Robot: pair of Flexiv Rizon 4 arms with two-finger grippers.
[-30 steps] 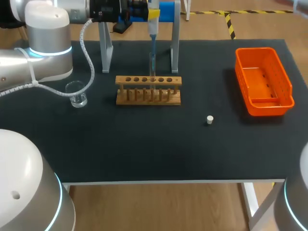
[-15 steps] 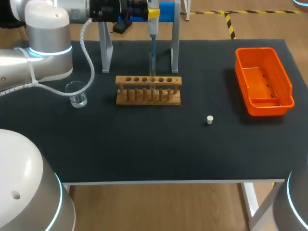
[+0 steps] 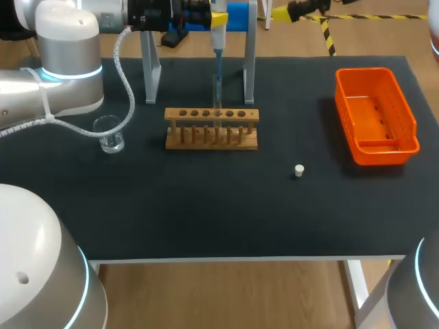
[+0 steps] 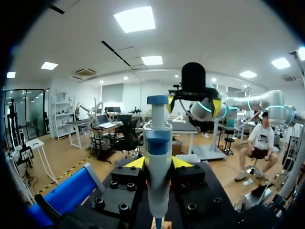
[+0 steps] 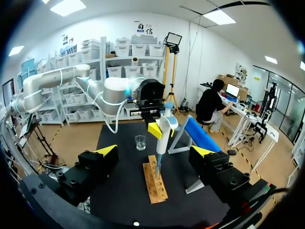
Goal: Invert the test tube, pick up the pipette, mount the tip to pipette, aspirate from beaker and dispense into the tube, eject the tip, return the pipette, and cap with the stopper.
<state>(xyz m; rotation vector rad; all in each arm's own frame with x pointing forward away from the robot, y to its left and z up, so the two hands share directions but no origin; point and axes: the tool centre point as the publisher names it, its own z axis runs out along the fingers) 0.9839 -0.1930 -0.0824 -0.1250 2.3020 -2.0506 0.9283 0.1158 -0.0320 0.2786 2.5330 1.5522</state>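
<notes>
1. While the left gripper (image 4: 158, 163) sits at the top centre of the head view, its jaws are clenched on the pipette (image 3: 218, 41), grasping the white barrel from both sides.
2. The pipette hangs upright, its thin tip pointing straight down at the tube (image 3: 217, 92). I cannot tell how far the tip reaches inside.
3. The tube stands upright in the wooden rack (image 3: 211, 137), in a hole just right of the rack's middle, at the upper centre of the frame.
4. The beaker (image 3: 110, 134) stands left of the rack, apart from it, at the left of the frame.
5. The white stopper (image 3: 299, 170) lies alone on the black table (image 3: 206, 205), right of centre, below and to the right of the rack.
6. An orange bin (image 3: 411, 130) sits at the upper right, well apart from the rack.
7. The right gripper (image 5: 155, 151) hangs above the table with its jaws released and wide apart, grasping nothing. Ahead of it are the rack, the held pipette and, farther off, the beaker.
</notes>
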